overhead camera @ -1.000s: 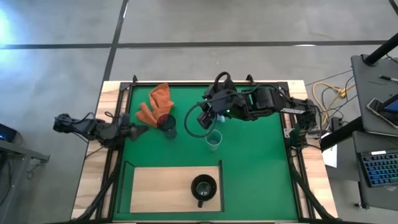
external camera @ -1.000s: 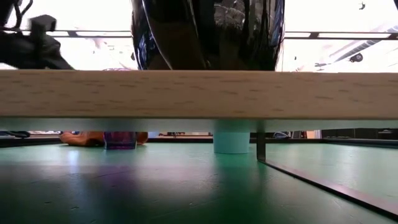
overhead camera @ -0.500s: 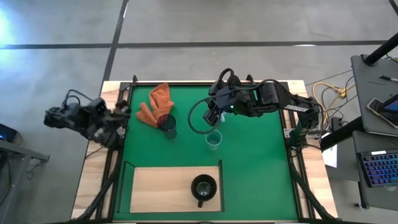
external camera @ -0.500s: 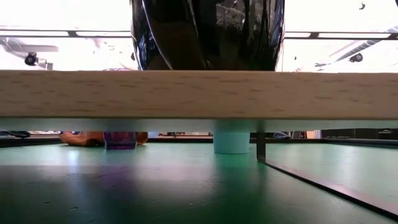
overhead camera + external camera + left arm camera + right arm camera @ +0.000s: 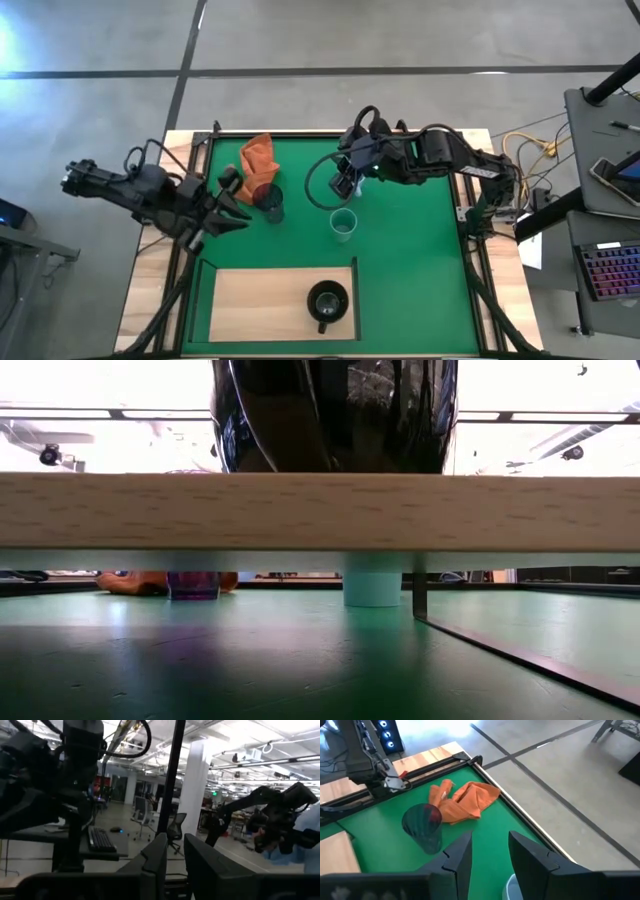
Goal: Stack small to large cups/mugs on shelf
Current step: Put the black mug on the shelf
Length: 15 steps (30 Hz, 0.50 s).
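Observation:
A black mug (image 5: pixel 327 300) (image 5: pixel 330 415) stands on the wooden shelf board (image 5: pixel 255 295) at the near side. A pale blue cup (image 5: pixel 343 224) (image 5: pixel 372 585) stands upright on the green mat. A dark cup (image 5: pixel 268 200) (image 5: pixel 424 826) stands beside the orange cloth. It looks purple in the low view (image 5: pixel 194 585) and dark teal with a purple inside in the right wrist view; whether two cups are nested, I cannot tell. My right gripper (image 5: pixel 343 190) (image 5: pixel 490 850) is open and empty, just beyond the pale cup. My left gripper (image 5: pixel 236 198) (image 5: pixel 176 855) is open and empty, left of the dark cup.
The orange cloth (image 5: pixel 256 160) lies crumpled at the far left of the mat (image 5: pixel 410 260). A black frame rail (image 5: pixel 200 200) runs along the mat's left edge, and a cable loop (image 5: pixel 318 190) hangs by the right gripper.
My left gripper has drawn back from the dark cup toward the table's left edge, risen out of the low view, then come forward toward the cup again. My right gripper has gone a little toward the far edge, away from the pale blue cup. No cup has moved.

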Motion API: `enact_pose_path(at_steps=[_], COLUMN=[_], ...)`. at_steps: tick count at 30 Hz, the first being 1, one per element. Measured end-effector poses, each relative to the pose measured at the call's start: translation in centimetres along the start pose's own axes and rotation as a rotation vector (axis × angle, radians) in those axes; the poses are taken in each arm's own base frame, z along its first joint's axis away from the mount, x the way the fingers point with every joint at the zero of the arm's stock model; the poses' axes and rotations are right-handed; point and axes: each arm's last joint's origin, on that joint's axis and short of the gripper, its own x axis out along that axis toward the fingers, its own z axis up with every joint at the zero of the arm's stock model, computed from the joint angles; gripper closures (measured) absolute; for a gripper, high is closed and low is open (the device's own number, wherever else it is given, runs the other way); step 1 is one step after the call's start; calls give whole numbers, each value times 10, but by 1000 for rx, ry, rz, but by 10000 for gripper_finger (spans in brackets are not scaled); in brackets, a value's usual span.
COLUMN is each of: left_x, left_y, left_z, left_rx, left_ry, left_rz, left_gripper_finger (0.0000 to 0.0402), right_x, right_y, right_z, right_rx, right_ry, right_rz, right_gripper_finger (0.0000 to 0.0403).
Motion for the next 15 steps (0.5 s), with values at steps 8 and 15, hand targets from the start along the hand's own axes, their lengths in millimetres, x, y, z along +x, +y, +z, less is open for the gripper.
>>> enact_pose_path(at_steps=[8,15], left_x=[30,6], left_y=[7,10], left_z=[-18,-46], left_rx=[-127,-242], left_ry=[17,625], left_rz=[46,380], left_gripper_finger=[350,354], right_x=[-5,-8], right_y=[-4,-9], right_z=[-4,-20], right_rx=[-11,5], right_ry=[52,207], right_rz=[32,-11], right_gripper_finger=[286,285])
